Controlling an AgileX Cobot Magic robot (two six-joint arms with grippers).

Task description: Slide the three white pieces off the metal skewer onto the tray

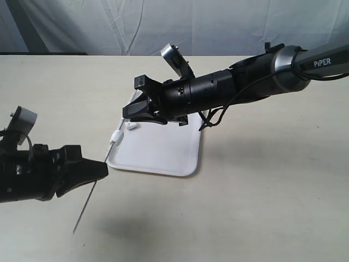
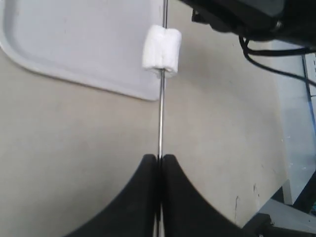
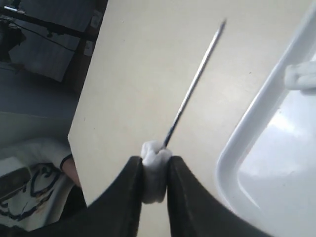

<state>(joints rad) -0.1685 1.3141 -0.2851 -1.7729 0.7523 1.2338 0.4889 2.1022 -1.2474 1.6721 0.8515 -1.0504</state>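
Note:
My left gripper (image 1: pixel 103 170) (image 2: pixel 159 158) is shut on the thin metal skewer (image 1: pixel 87 206) (image 2: pixel 160 118), which slants up toward the tray (image 1: pixel 163 150). One white piece (image 1: pixel 115 136) (image 2: pixel 162 52) sits on the skewer above the tray's near corner. My right gripper (image 1: pixel 129 113) (image 3: pixel 155 163) is shut on another white piece (image 3: pixel 154 170), and the skewer (image 3: pixel 195 81) runs out of that piece to a bare tip. A third white piece (image 1: pixel 132 125) (image 3: pixel 301 76) lies on the tray (image 3: pixel 276 163) near its rim. In the exterior view the right gripper hides the piece it holds.
The tray lies on a beige table (image 1: pixel 262 191). The right arm (image 1: pixel 229 87) reaches across above the tray's far side, with a loose black cable (image 1: pixel 212 117) hanging from it. A white cloth backdrop (image 1: pixel 163 22) stands behind the table.

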